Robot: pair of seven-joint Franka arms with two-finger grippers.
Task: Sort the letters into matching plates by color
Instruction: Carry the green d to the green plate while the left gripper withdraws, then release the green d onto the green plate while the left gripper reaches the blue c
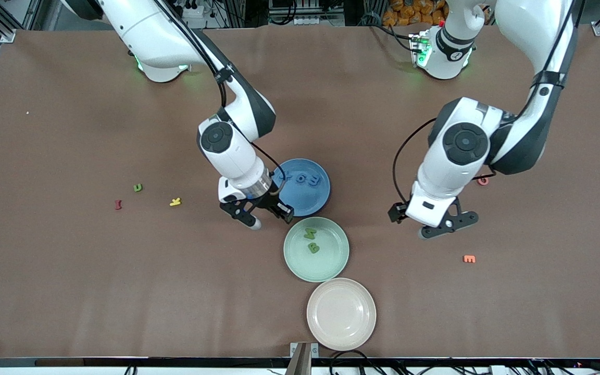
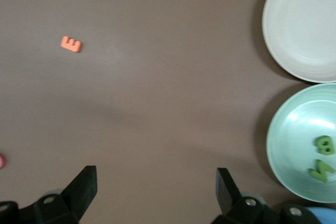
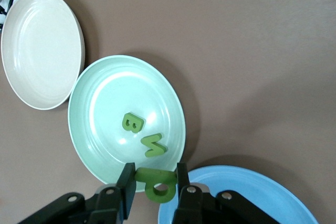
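We see the right gripper (image 3: 152, 187) hanging over the gap between the round medium-blue plate (image 1: 308, 200) and the round pale mint-green plate (image 1: 300, 268), its jaws clenched on a chunky green letter P (image 3: 156, 186). Two more green letters, a B (image 3: 132, 122) and an M (image 3: 154, 146), lie in the mint-green plate. Several blue letters (image 1: 308, 179) lie in the blue plate, too small for us to read. The round pale pinkish-beige plate (image 1: 341, 313) sits nearest the front camera, just beside the mint-green one.

The left gripper (image 2: 156, 192) waits above bare brown desk (image 1: 71, 286) toward the left arm's end, its jaws released and spread wide with nothing between them. An orange letter E (image 1: 469, 259) lies on the desk nearer the front camera than that gripper, and a small red letter (image 1: 482, 181) lies beside the left arm. Toward the right arm's end we see a green letter (image 1: 137, 187), a yellow letter K (image 1: 175, 201) and a dark red letter (image 1: 118, 204) loose on the desk.
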